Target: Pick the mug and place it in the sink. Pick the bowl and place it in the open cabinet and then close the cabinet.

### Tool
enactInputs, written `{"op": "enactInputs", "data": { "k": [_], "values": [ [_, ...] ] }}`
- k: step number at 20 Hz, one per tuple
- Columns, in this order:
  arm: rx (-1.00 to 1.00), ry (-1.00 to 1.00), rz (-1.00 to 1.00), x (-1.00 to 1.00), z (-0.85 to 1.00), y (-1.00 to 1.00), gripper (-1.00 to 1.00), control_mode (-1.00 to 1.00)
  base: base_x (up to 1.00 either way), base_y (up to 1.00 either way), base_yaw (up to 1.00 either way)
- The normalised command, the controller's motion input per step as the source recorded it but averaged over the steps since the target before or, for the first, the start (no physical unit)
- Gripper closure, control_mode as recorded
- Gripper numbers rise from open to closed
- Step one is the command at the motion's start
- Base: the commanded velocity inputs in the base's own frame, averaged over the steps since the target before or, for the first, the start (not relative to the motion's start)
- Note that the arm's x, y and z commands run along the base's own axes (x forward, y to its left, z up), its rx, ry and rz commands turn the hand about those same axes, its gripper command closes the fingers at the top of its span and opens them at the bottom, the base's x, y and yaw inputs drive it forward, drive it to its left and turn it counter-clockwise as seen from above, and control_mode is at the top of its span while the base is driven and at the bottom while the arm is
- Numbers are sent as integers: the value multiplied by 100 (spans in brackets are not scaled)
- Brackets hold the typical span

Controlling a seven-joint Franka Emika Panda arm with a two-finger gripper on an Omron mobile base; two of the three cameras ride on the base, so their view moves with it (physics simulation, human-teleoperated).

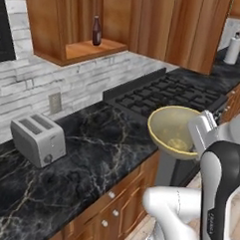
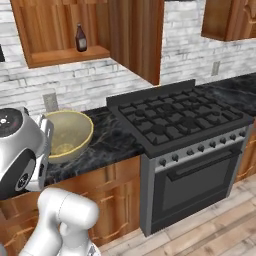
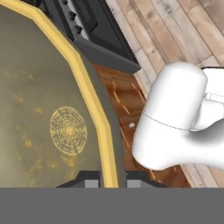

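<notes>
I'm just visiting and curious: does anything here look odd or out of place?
Yes: the bowl is tipped on its side in mid-air, off the counter, because the claw pinches its rim. One cabinet stands open with a bottle inside.

Yellow-rimmed olive bowl (image 1: 172, 128), black veined marble counter (image 1: 90, 155), reddish-brown cabinet (image 1: 52, 23), silver toaster (image 1: 37, 138).

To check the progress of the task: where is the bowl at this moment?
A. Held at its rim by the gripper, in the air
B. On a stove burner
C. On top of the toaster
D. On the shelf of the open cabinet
A: the gripper pinches the rim of the bowl, which hangs tilted beyond the counter edge.
</notes>
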Motion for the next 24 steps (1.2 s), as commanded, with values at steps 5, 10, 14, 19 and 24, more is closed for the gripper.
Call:
{"op": "enactInputs", "data": {
  "k": [5, 10, 14, 19, 24],
  "values": [
    [0, 0, 0, 0, 0, 0, 100, 100, -41, 21, 0],
    [0, 0, 0, 0, 0, 0, 100, 100, 30, -28, -1],
    [0, 0, 0, 0, 0, 0, 100, 100, 0, -55, -1],
    [0, 0, 0, 0, 0, 0, 100, 100, 29, 2, -1],
    [0, 0, 0, 0, 0, 0, 100, 100, 43, -3, -1]
  ]
}}
